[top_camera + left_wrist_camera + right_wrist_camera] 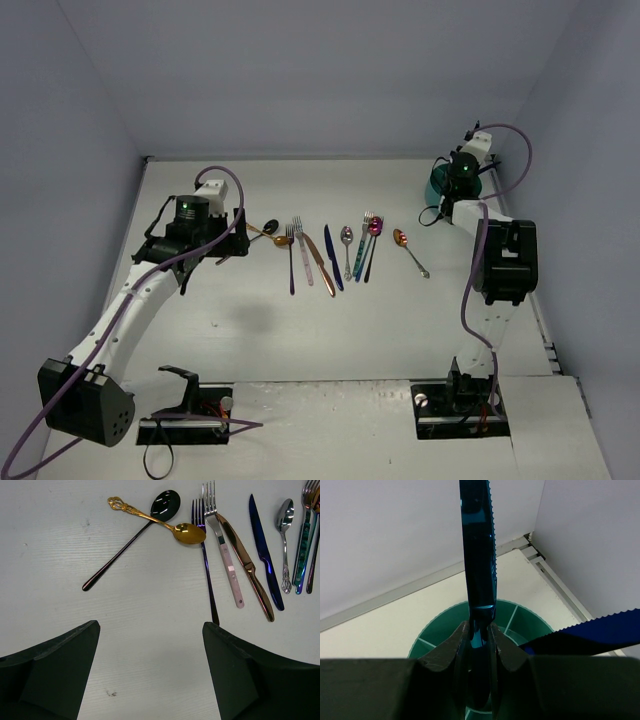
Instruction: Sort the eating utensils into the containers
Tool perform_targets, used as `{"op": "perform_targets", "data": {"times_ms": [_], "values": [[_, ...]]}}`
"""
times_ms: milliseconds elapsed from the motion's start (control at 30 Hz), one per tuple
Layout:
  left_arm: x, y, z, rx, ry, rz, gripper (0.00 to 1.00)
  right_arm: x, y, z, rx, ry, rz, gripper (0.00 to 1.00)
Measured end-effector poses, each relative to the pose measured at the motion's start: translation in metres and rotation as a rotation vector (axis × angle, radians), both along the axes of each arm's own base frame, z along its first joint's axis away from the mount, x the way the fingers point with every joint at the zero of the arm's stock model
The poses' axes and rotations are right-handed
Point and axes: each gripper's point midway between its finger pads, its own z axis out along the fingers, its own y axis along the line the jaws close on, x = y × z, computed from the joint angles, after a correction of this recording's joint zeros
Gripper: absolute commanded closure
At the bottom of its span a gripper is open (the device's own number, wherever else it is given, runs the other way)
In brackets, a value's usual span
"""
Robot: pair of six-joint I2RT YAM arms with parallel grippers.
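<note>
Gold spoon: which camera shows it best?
The left wrist view: the gold spoon lies close and sharp, its ornate handle crossing the black spoon. The top external view shows only a small gold speck; the right wrist view does not show it.

Seen past right gripper (480, 632), jaws pinched tight on teal knife (479, 555). Gripped low, blade rising straight to top of frame, serrated edge facing right. Directly behind the fingertips, round teal caddy (440, 622), pale dividers (511, 622) splitting it into compartments. At right, dark blue knife (600, 632), serrated edge up, slanting from the caddy to frame edge; which compartment, unclear. Beyond, white table (380, 630) and wall (395, 540) corner.
</note>
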Motion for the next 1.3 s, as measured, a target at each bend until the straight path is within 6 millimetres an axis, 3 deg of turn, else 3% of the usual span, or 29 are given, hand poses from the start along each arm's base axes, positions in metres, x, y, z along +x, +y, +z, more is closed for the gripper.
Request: {"op": "perform_targets", "data": {"times_ms": [533, 933, 1100, 1300], "values": [[0.000, 0.001, 0.000, 0.000, 0.000, 0.003, 0.18, -0.005, 0.006, -0.013, 0.016, 0.019, 0.002, 0.72], [0.001, 0.004, 0.000, -0.001, 0.000, 0.011, 0.19, -0.011, 0.007, -0.010, 0.016, 0.019, -0.002, 0.54], [0.001, 0.005, 0.000, -0.003, 0.000, 0.014, 0.18, -0.026, 0.013, 0.007, 0.013, 0.015, 0.007, 0.44], [0.002, 0.005, 0.000, -0.005, 0.001, 0.015, 0.18, -0.051, 0.033, 0.066, 0.014, -0.038, 0.044, 0.40]]}}
